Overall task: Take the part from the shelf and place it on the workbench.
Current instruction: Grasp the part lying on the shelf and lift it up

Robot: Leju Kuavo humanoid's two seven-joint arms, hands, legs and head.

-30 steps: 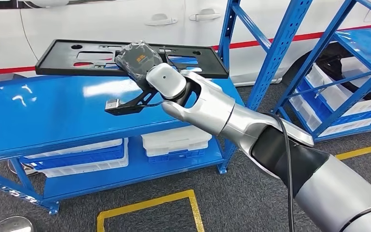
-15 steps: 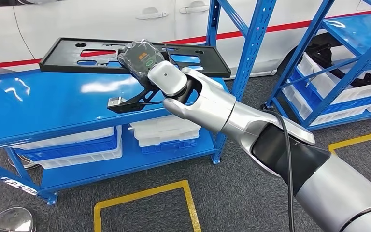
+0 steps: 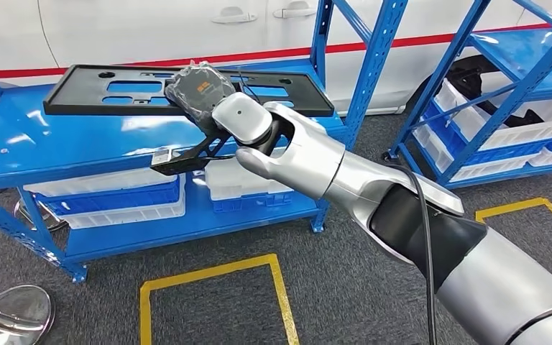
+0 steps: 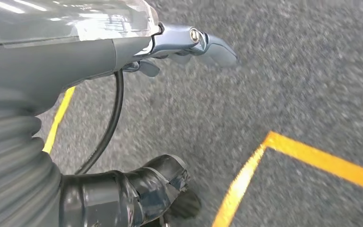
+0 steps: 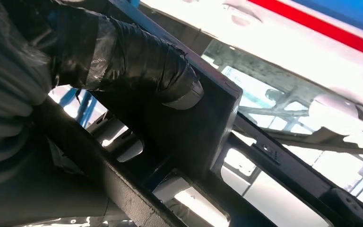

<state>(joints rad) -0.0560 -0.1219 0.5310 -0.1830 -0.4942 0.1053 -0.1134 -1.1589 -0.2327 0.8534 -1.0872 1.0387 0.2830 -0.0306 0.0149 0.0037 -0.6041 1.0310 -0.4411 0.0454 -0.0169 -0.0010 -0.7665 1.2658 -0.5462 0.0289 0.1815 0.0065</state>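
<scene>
Part [image 3: 187,157], a long flat black panel, was clamped in the right hand [image 3: 200,90], sticking out to both sides of it, hanging above the blue shelf [image 3: 79,154], so lifted rather than resting on anything. Right hand was wrapped in crinkly plastic with an orange patch showing, and in the right wrist view a taped dark finger [image 5: 137,61] was pressed flat against the part's black surface. Behind the hand, the panel [image 3: 86,90], with its cutouts, was held up above the shelf top. White bins [image 3: 108,205] sat on the lower shelf level. Left hand [image 4: 184,45] hung over grey carpet with yellow floor tape [image 4: 312,158], fingers curled in together with nothing in them.
</scene>
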